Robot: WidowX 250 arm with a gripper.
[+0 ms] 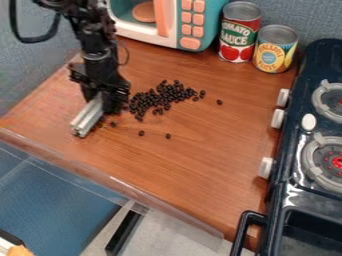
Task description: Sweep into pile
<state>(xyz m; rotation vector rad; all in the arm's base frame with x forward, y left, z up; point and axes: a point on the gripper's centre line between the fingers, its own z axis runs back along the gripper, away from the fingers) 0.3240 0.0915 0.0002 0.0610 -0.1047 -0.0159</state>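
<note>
Pinching the upper part of a pale grooved bar (87, 119) in my gripper (105, 100), I have it slanting down and out toward the camera in the camera view. The dark beans (160, 98) lie spread over the wooden tabletop (180, 170) just beside my jaws, on the side toward the stove (292, 195). One stray bean (219, 102) sits beyond the heap, well apart from me; a few others lie nearer the camera than my jaws, some close to the bar. As I judge it, a quick push would scatter the beans, since they look round and could roll. If the bar's lower end rides high, it could pass over them; if it twists in my grip, beans could slip round its end. A stroke aimed only at the heap would miss the strays.
</note>
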